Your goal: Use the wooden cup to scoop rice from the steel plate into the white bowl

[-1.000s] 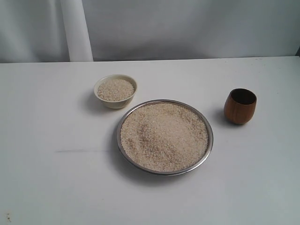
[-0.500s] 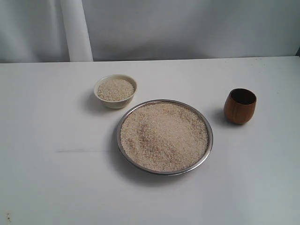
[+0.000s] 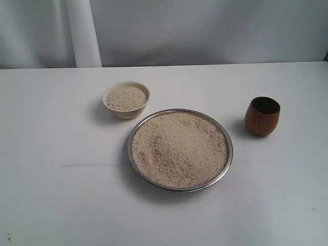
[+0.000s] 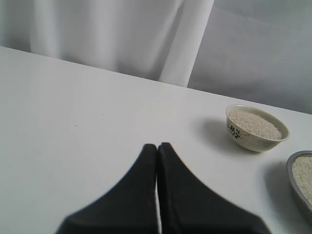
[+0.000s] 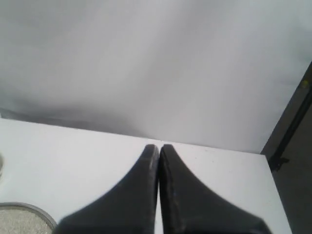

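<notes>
Nothing on the table has moved since the earlier frames: plate, cup and bowl sit in the same spots, and neither arm shows in the exterior view.

Layout, near to far:
- steel plate [image 3: 231,149] at mid-table, nearest, with rice [image 3: 179,148] heaped almost to its thin rim
- wooden cup [image 3: 262,120] to the right of the plate, clear of it, upright, mouth up, looks empty
- white bowl [image 3: 126,114] far-left of the plate, just beside its rim, already holding rice up close to its own rim

Grippers: left gripper [image 4: 157,146] has its fingers pressed together, nothing between them, over bare table [image 3: 61,195] left of the bowl. Right gripper [image 5: 159,147] is the same, fingers together and empty, with only a sliver of the plate rim at the edge of its view.

Risks, my read:
- Fingers have to part before any grasp. Coming in closed would knock the cup over or push it away.
- Cup is round and smooth-sided, so an off-centre pinch could let it twist or slip out.
- Plate is full and its rim is low, so a deep or fast scoop likely pushes grains onto the table or slides the plate into the bowl.
- Bowl has little headroom, so a full cup tipped in probably overflows.
</notes>
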